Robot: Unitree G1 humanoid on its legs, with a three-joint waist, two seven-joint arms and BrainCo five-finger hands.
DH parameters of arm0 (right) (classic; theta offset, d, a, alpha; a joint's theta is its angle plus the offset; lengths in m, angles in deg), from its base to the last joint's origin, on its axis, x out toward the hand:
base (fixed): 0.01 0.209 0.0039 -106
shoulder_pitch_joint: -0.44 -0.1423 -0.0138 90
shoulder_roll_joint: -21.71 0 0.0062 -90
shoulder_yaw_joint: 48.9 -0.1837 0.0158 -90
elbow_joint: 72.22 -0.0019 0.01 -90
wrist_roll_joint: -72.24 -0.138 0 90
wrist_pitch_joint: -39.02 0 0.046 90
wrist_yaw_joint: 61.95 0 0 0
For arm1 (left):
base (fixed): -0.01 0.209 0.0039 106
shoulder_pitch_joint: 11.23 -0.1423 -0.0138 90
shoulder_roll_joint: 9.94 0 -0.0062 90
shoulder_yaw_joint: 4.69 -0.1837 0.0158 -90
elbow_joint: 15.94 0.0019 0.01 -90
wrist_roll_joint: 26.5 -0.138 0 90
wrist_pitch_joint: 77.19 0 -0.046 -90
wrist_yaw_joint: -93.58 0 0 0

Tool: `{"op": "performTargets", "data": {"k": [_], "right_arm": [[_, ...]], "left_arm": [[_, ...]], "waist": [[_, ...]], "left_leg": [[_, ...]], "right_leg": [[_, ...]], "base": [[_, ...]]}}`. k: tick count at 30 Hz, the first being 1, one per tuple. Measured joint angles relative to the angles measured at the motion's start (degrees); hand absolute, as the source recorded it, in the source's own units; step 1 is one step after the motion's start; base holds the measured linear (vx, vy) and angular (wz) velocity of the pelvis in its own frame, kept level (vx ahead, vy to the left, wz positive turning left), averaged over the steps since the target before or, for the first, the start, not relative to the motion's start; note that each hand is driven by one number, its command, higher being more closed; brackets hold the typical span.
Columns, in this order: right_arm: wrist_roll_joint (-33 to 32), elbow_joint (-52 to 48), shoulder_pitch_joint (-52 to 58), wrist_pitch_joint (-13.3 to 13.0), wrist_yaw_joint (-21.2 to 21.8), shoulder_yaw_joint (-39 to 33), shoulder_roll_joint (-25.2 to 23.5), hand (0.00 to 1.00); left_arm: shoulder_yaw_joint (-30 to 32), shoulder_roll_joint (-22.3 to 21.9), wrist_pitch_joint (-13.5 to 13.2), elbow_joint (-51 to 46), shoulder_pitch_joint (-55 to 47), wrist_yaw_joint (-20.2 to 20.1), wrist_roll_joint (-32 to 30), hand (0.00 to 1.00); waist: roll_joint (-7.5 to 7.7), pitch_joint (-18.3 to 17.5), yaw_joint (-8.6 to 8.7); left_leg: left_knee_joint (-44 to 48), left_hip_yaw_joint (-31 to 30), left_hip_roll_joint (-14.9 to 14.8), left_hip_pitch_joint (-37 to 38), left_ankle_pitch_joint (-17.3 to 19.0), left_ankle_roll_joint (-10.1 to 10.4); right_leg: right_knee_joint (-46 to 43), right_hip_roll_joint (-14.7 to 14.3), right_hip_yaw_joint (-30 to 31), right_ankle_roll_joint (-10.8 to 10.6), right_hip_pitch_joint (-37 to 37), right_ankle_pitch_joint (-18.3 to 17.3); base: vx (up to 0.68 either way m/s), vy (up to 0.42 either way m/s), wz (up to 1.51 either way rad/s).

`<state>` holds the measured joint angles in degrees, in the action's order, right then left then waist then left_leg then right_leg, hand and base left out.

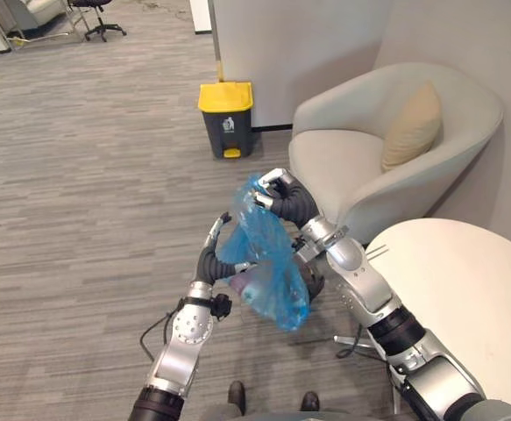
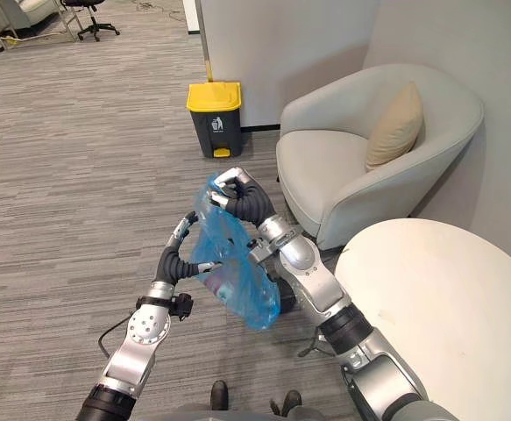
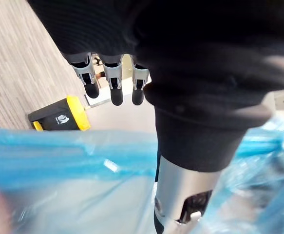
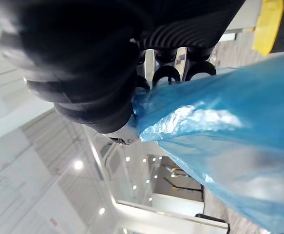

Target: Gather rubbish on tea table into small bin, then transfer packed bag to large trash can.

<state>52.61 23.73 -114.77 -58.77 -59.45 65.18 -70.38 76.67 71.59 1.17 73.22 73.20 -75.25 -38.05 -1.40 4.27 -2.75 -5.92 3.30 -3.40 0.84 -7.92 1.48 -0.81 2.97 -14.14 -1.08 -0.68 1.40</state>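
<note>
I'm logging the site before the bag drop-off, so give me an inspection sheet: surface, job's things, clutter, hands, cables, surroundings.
Surface: white round tea table beside the robot's right arm; grey striped floor ahead.
Job's things: blue bag held up over the floor between both hands; dark yellow-lidded bin standing by the wall, lid down.
Clutter: nothing seen.
Hands: right hand curled round the bag's top edge; left hand at the bag's other side, fingers fairly straight.
Cables: black one looping by the robot's left wrist.
Surroundings: pale armchair with a tan cushion past the table; office chair far off.
</note>
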Motion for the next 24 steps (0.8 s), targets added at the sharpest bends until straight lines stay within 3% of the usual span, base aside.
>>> {"op": "performTargets", "data": {"k": [3, 10, 16, 24], "right_arm": [[0.0, 0.0, 0.0, 0.0, -0.1, -1.4, 0.0, 1.0], [-0.7, 0.9, 0.0, 0.0, 0.9, -1.7, -0.4, 1.0], [-5.2, -1.0, 0.0, 0.0, 4.5, -0.3, 0.9, 1.0], [-10.1, -9.5, -0.4, -0.1, 10.4, 4.1, 4.1, 1.0]], "left_arm": [[0.3, -0.1, -0.1, -2.3, -0.9, -0.3, 1.3, 0.0], [1.9, 0.6, -0.4, -3.9, -1.9, -1.2, 2.0, 0.0], [0.6, 5.2, -0.8, -3.6, 0.8, -4.7, 1.9, 0.0], [-2.6, 10.5, -1.4, 2.2, 11.0, -5.1, -1.3, 0.0]], "waist": [[-0.05, -0.1, -1.21], [-0.04, -1.2, -1.28], [0.01, -1.3, -1.22], [1.09, -2.1, -0.66]], "left_leg": [[0.0, 0.0, 0.0, 0.0, 0.0, 0.0], [0.0, -0.1, 0.1, 0.5, 0.0, 0.0], [0.0, 0.3, -0.1, 0.7, 0.2, 0.3], [0.0, 2.1, -0.4, 0.7, 0.0, 0.0]], "right_leg": [[0.1, 0.0, 0.0, 0.0, -0.1, 0.0], [0.1, 0.1, -0.1, 0.3, -0.6, 0.2], [1.2, -0.2, 0.3, -0.3, -1.1, 0.3], [3.1, -0.5, 2.2, -0.3, -1.1, 1.9]], "base": [[0.0, 0.0, 0.0], [0.0, 0.0, 0.0], [-0.01, 0.001, -0.02], [0.01, 0.003, -0.12]]}}
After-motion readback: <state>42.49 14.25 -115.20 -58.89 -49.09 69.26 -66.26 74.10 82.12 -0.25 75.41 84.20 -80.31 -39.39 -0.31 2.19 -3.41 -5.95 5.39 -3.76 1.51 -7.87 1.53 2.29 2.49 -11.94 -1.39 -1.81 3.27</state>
